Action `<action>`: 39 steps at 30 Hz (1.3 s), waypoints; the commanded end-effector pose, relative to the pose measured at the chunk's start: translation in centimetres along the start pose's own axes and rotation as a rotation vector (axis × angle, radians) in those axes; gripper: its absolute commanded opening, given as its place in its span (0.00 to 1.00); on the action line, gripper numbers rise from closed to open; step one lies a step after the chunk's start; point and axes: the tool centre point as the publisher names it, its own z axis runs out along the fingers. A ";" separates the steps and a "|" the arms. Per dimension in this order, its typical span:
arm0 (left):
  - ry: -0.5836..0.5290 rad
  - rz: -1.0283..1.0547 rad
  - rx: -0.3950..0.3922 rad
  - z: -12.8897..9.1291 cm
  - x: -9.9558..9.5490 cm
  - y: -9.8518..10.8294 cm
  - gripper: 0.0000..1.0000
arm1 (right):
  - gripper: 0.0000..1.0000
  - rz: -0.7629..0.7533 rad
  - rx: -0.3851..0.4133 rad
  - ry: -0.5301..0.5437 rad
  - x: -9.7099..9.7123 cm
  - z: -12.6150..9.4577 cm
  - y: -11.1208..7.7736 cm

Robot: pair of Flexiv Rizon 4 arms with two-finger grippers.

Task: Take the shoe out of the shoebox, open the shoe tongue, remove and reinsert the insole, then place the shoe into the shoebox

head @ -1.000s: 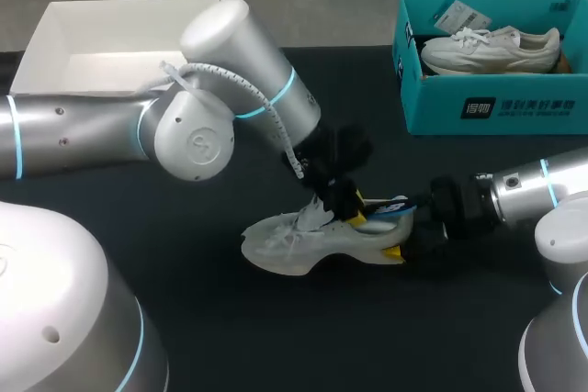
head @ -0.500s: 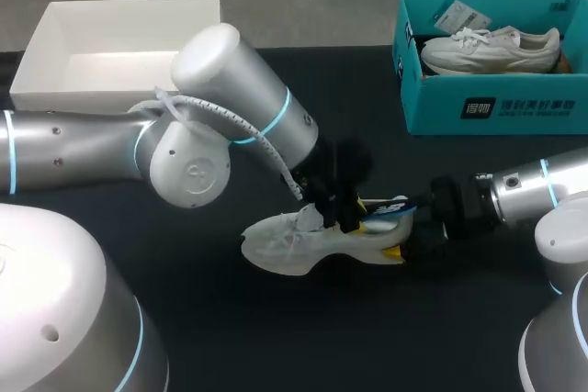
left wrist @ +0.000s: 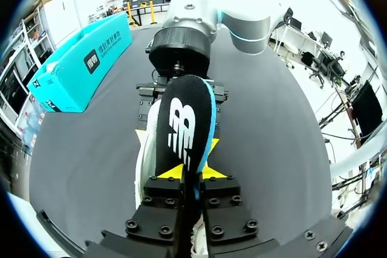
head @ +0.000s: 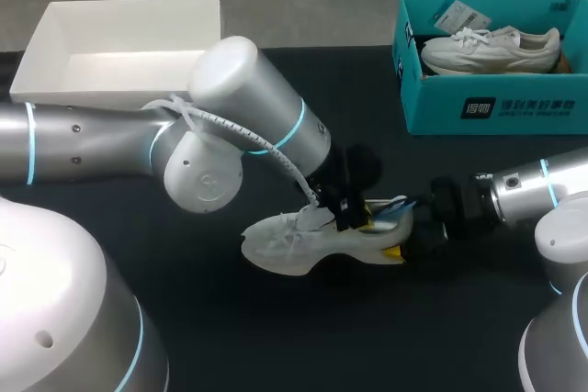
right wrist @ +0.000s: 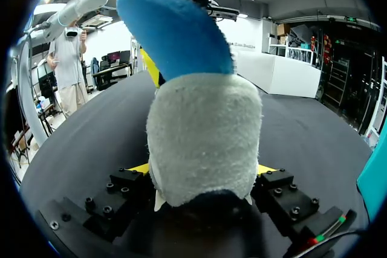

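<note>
Insole [left wrist: 181,128] pinched between left fingers [left wrist: 168,172], right fingers [right wrist: 140,167] clamping shoe [right wrist: 205,131]

White shoe [head: 285,247] with pale grey heel, black insole [left wrist: 181,122] edged bright blue, teal shoebox [head: 542,109], white open box [head: 129,25], black table [head: 276,337], yellow-tipped left gripper [left wrist: 190,172]

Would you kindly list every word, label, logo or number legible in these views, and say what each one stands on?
On the black insole, sticking out of the white shoe: one large white brand logo, no other words.
On the teal shoebox, front wall: a black square mark and a row of dark characters, too blurred to read.
On the paper tag inside that shoebox: print too small to read.
Nothing else is readable.
</note>
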 end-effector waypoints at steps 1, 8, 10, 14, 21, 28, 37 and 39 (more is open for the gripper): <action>-0.019 -0.010 0.005 0.0 -0.1 0.0 0.00 | 0.00 0.000 0.004 -0.002 0.1 0.1 0.1; -0.006 -0.033 0.034 -2.4 0.2 -0.1 0.00 | 0.00 0.000 0.004 -0.002 0.1 0.1 0.1; 0.021 -0.041 0.054 -3.3 0.4 -0.4 0.00 | 0.00 0.000 0.004 -0.002 0.1 0.1 0.1; 0.062 -0.066 0.091 -4.4 0.6 -1.1 0.00 | 0.00 0.000 0.004 -0.002 0.1 0.1 0.1; 0.121 -0.114 0.167 -6.4 0.6 -2.5 0.00 | 0.00 0.000 0.004 -0.002 0.1 0.1 0.1; 0.140 -0.109 0.220 -8.1 0.7 -4.5 0.00 | 0.00 0.000 0.004 -0.002 0.1 0.1 0.1; 0.232 -0.134 0.314 -11.6 1.6 -6.5 0.00 | 0.00 0.000 0.004 -0.002 0.1 0.1 0.1; 0.257 -0.127 0.328 -12.4 1.9 -6.9 0.00 | 0.00 0.000 0.004 -0.002 0.1 0.1 0.1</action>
